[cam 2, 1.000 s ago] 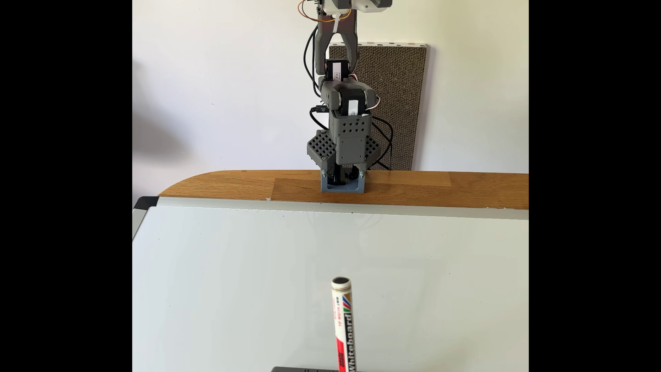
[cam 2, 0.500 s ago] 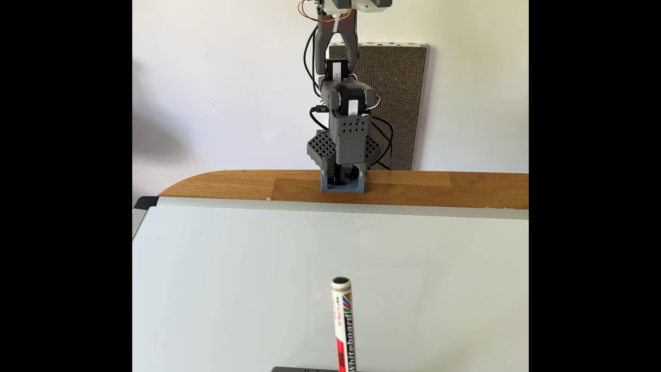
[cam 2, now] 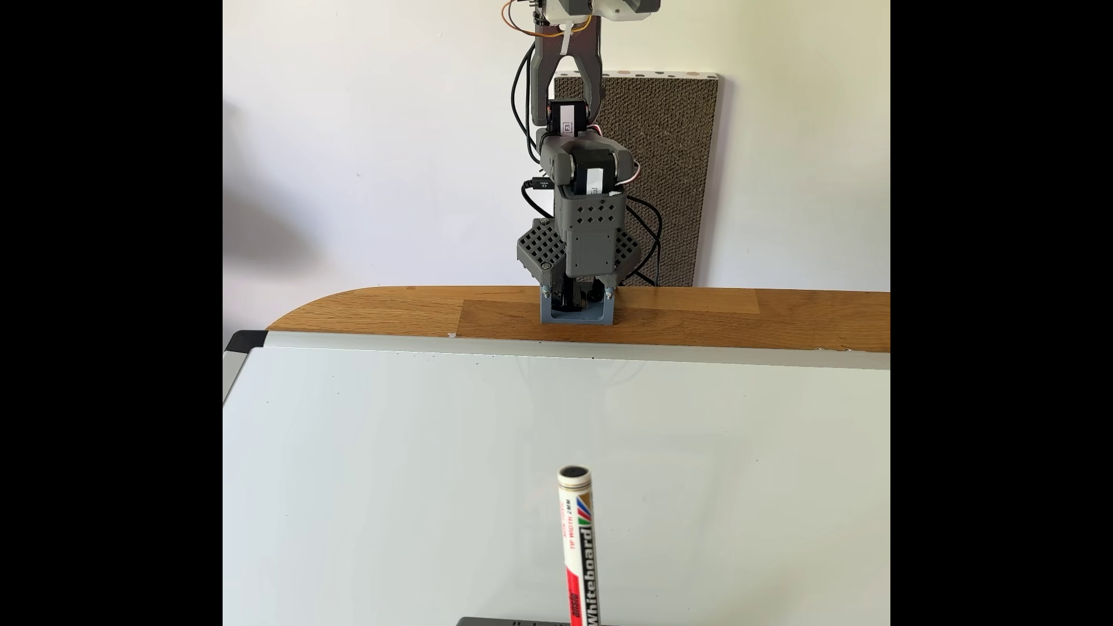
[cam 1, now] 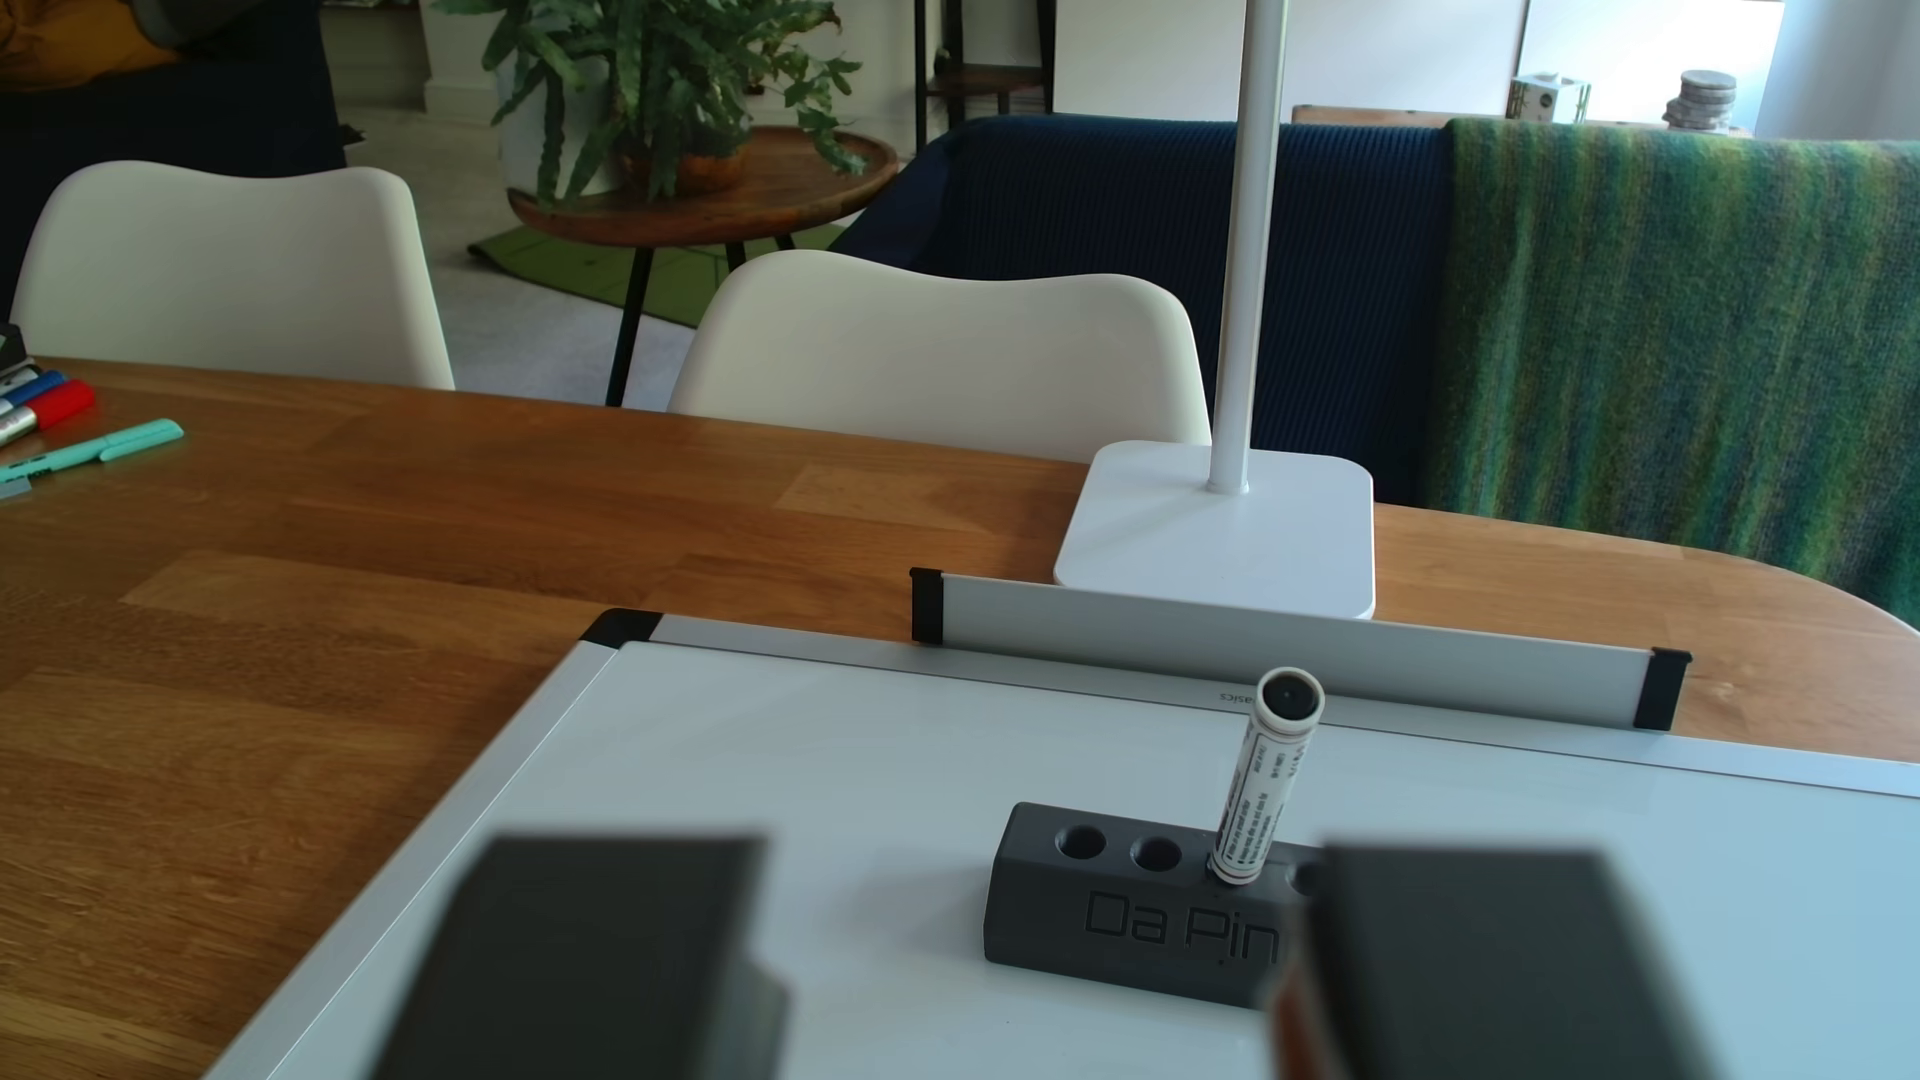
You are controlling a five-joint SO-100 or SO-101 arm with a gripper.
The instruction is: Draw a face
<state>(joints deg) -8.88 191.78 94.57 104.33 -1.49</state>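
A white whiteboard marker (cam 1: 1262,789) stands upright, butt end up, in a hole of the grey block (cam 1: 1122,924) engraved "Da Pin…". The block rests on the whiteboard (cam 1: 831,748). In the other view my gripper (cam 1: 1039,862) is open, its two dark blurred fingers (cam 1: 613,935) spread wide on either side of the block and well short of the marker. The fixed view shows the marker (cam 2: 578,542) near the bottom, the block's top edge (cam 2: 512,621) and my arm (cam 2: 578,180) folded upright at the table's far edge. The face is out of view; the board surface (cam 2: 421,451) is plain white.
A white stand with a square base (cam 1: 1216,530) and a pole sits just beyond the board's pen rail (cam 1: 1299,649). Several coloured pens (cam 1: 62,415) lie far left on the wooden table (cam 1: 312,623). White chairs stand behind. A cardboard panel (cam 2: 662,180) leans on the wall.
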